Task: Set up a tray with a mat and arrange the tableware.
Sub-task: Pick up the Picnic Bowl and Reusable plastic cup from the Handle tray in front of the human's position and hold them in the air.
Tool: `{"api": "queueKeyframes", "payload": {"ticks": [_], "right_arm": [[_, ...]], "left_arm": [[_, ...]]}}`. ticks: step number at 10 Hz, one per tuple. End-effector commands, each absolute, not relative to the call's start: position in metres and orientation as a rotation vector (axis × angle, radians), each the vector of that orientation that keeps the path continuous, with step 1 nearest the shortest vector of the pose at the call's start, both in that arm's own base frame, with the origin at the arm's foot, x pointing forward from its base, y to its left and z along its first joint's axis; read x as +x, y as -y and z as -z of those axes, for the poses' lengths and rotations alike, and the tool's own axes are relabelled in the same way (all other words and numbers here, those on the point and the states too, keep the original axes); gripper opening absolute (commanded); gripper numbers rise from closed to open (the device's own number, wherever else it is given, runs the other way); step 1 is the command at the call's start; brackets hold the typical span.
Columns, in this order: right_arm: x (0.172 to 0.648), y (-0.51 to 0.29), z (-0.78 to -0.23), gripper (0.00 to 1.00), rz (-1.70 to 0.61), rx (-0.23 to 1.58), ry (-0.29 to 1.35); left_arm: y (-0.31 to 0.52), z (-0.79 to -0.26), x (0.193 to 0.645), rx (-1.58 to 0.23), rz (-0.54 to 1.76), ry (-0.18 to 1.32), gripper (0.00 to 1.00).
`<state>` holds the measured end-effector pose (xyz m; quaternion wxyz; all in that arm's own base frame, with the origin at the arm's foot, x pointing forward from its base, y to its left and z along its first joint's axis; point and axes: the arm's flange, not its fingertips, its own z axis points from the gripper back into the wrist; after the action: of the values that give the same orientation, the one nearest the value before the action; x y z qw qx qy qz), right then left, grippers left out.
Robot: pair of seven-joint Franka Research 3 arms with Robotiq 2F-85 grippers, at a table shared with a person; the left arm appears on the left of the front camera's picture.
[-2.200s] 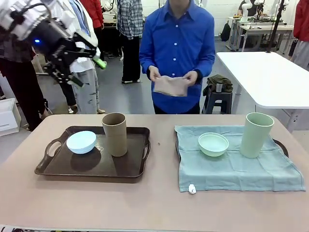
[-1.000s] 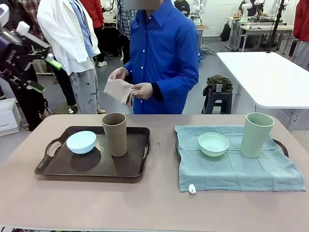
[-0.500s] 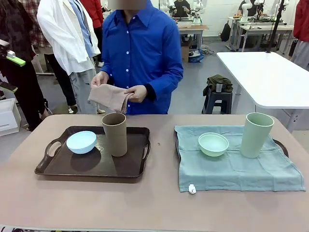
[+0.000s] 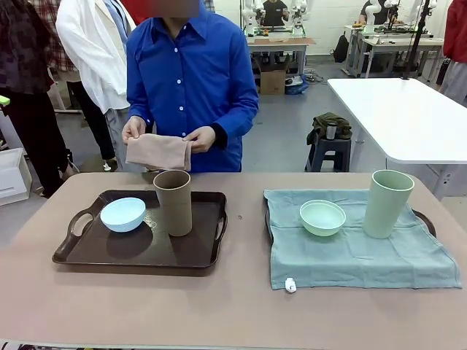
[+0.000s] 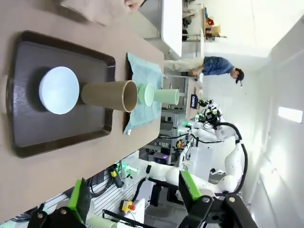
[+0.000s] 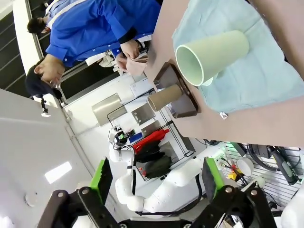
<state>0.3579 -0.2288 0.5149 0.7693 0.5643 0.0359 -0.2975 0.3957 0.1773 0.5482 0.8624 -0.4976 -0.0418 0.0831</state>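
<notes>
Half done, looks like: right tray (image 4: 427,219) is covered by a teal mat (image 4: 350,254), with green bowl (image 4: 322,217) and green tumbler (image 4: 387,203) set near its far edge. Left tray (image 4: 109,251) is bare under blue bowl (image 4: 122,214) and tan tumbler (image 4: 174,203). A beige mat (image 4: 157,152) is held by the person (image 4: 191,80). Left gripper (image 5: 134,190) and right gripper (image 6: 156,176) are spread apart, empty.

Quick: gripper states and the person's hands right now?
Left gripper: open, empty.
Right gripper: open, empty.
Person's hands: both holding a tan cloth.

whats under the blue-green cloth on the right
A dark brown tray: its rim peeks out left and right of the soft blue-green cloth. The rest is covered.
</notes>
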Motion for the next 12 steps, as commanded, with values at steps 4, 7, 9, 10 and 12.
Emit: {"api": "queueKeyframes", "payload": {"ticks": [4, 7, 9, 10, 12], "right_arm": [[0.358, 0.226, -0.513, 1.00, 0.640, 1.225, -0.083], [0.358, 0.226, -0.513, 1.00, 0.640, 1.225, -0.083], [0.358, 0.226, -0.513, 1.00, 0.640, 1.225, -0.083], [0.358, 0.226, -0.513, 1.00, 0.640, 1.225, -0.083], [0.358, 0.226, -0.513, 1.00, 0.640, 1.225, -0.083]], "left_arm": [[-0.182, -0.547, 0.395, -1.040, -0.197, 0.086, 1.00], [-0.182, -0.547, 0.395, -1.040, -0.197, 0.086, 1.00], [-0.182, -0.547, 0.395, -1.040, -0.197, 0.086, 1.00], [-0.182, -0.547, 0.395, -1.040, -0.197, 0.086, 1.00], [-0.182, -0.547, 0.395, -1.040, -0.197, 0.086, 1.00]]}}
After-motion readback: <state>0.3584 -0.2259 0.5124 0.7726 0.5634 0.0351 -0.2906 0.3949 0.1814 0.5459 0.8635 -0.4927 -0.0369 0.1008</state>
